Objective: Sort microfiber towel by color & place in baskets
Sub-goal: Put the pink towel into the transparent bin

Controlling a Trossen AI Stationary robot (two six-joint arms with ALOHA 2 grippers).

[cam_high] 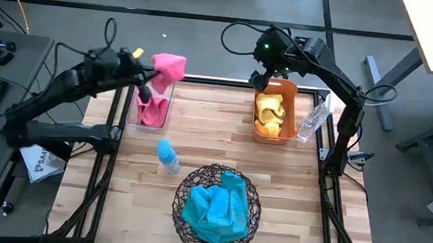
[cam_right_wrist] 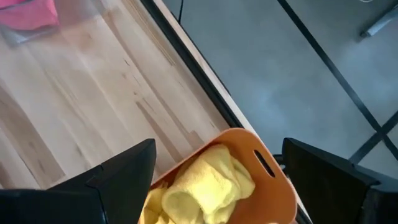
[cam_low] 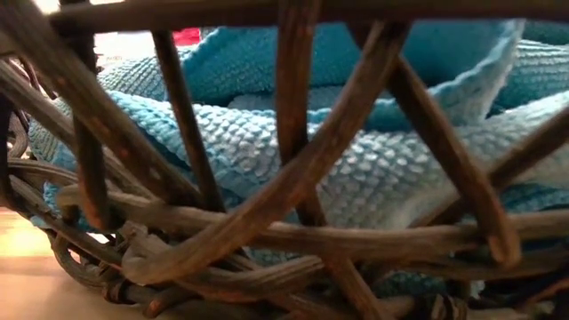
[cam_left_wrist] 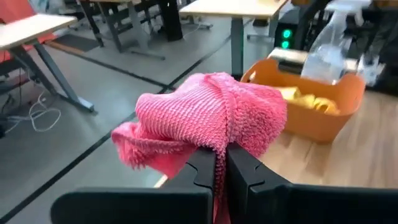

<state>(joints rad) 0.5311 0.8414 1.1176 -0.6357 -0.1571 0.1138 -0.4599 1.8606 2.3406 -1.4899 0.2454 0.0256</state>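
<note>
While the left hand [cam_high: 154,75], raised over the clear tub [cam_high: 152,108] at the surface's far edge, pinches one pink towel [cam_high: 169,65], a second pink towel [cam_high: 153,111] lies in that tub. The right hand [cam_high: 261,80] hovers wide open above the orange bin [cam_high: 274,133] of yellow towels [cam_high: 272,114]. Teal towels [cam_high: 215,205] fill the wire basket [cam_high: 187,186].

The worktop [cam_high: 214,149] was seen as pale planked wood with a smooth, matt grain. The pink towel [cam_left_wrist: 205,121] pinched in the left hand [cam_left_wrist: 221,171] was looped, nubby cloth; the hand's 2 fingers looked like matt black plastic. The teal towels [cam_low: 356,151] showed a waffled, fuzzy weave inside a basket [cam_low: 302,187] of rough dark-brown wicker. The bin [cam_right_wrist: 273,177] was smooth orange plastic with a slight sheen, holding soft yellow cloth [cam_right_wrist: 199,186].
</note>
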